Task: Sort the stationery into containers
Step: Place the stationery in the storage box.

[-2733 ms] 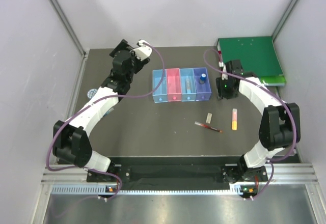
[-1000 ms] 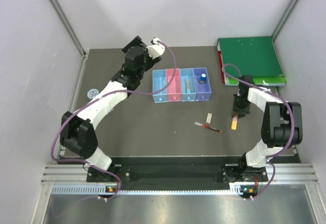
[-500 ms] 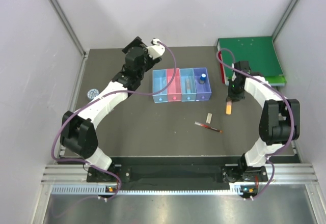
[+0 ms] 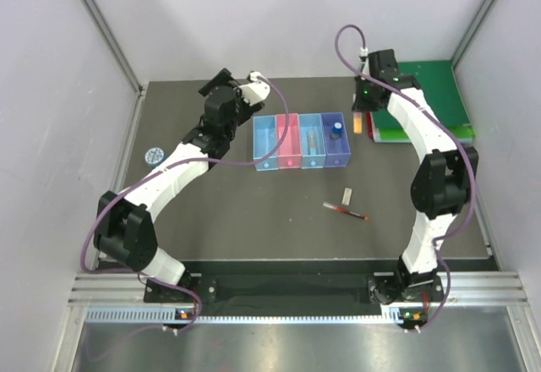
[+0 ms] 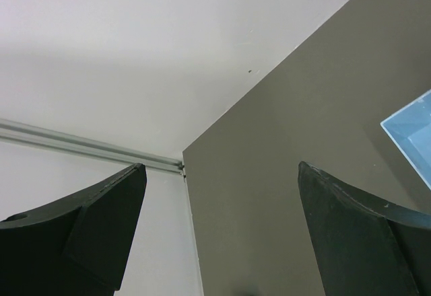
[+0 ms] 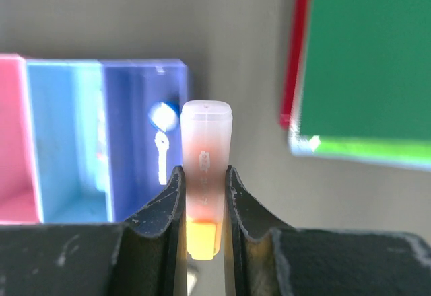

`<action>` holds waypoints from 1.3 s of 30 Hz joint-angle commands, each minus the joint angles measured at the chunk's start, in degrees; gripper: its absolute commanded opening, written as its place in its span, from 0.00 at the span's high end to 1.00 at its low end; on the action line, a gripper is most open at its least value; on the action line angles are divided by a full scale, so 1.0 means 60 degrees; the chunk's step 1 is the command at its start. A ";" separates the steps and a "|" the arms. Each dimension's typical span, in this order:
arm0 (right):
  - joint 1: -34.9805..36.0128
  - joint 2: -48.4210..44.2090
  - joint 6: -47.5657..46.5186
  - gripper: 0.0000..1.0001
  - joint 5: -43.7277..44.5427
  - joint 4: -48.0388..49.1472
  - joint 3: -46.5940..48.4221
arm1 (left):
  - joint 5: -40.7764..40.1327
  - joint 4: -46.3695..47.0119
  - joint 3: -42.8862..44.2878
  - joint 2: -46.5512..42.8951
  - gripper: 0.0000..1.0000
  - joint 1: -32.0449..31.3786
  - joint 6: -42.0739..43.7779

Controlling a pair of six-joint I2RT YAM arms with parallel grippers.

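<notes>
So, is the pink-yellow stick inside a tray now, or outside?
Outside: the right gripper clamps the pink-yellow stick, which is beside the purple tray, not inside it.

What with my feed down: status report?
Right hand shut on pink-yellow stick, aloft beside purple tray. Left hand open, empty. Nothing in the way.

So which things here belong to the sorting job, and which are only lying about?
Job: four trays, pink-yellow stick held in the right fingers, red pen, white eraser, tape roll, blue-capped bottle in the purple tray, one item in the light blue tray.
Lying about: green binder, red folder edge beside it.
</notes>
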 commanded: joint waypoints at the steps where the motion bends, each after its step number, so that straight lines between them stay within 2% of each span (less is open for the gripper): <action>1: 0.0607 0.0857 -0.0113 1.00 -0.0078 -0.0134 0.1429 | -0.0281 0.0828 -0.0053 -0.0558 0.01 0.0069 -0.0125; 6: 0.1061 0.1751 -0.0113 1.00 -0.0107 -0.0090 0.2381 | -0.0282 0.0653 -0.0097 -0.0807 0.01 0.0230 -0.0227; 17: 0.2028 0.2601 0.0122 1.00 -0.0429 0.0100 0.3159 | -0.0194 0.0564 -0.0331 -0.1086 0.01 0.0611 -0.0300; 29: 0.2366 0.2733 0.0151 1.00 -0.0459 0.0495 0.1682 | -0.0077 0.0535 -0.0375 -0.1159 0.01 0.0743 -0.0359; 39: 0.2556 0.2997 0.0210 1.00 -0.0430 0.0877 0.1490 | -0.0003 0.0462 -0.0419 -0.1232 0.01 0.0757 -0.0344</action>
